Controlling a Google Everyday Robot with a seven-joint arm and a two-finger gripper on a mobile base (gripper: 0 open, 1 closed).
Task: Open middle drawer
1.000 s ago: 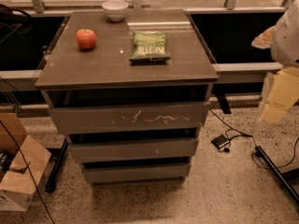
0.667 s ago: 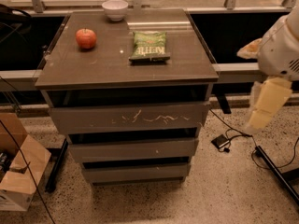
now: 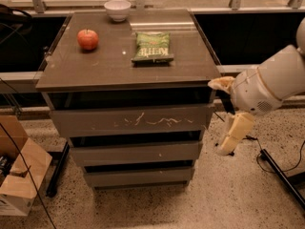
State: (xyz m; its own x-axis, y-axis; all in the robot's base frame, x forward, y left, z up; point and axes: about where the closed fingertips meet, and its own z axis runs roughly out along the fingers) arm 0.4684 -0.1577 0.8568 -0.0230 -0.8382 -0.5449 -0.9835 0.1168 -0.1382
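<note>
One cardboard box (image 3: 21, 173) sits at the lower left on the speckled floor (image 3: 228, 199). Right of it stands the cabinet. On its smooth grey-brown top (image 3: 109, 68) are a glossy red apple (image 3: 88, 39), a small white bowl (image 3: 117, 8) at the back edge, and a crinkled green snack bag (image 3: 152, 46).

Below the top, the scratched top drawer (image 3: 131, 120) is the largest front. The middle drawer (image 3: 136, 152) lies under it, centre frame and shut: a flat, matte panel with no handle, its long axis running left to right and a dark gap above its upper edge.

At right centre the gripper (image 3: 218, 117) hangs just beside the cabinet's right side. Its cream fingers (image 3: 234, 131) are spread wide, one pointing left, one hanging down.

The drawer lies left of the gripper and a little lower. Likely a finger must come round to the front and hook that gap.
</note>
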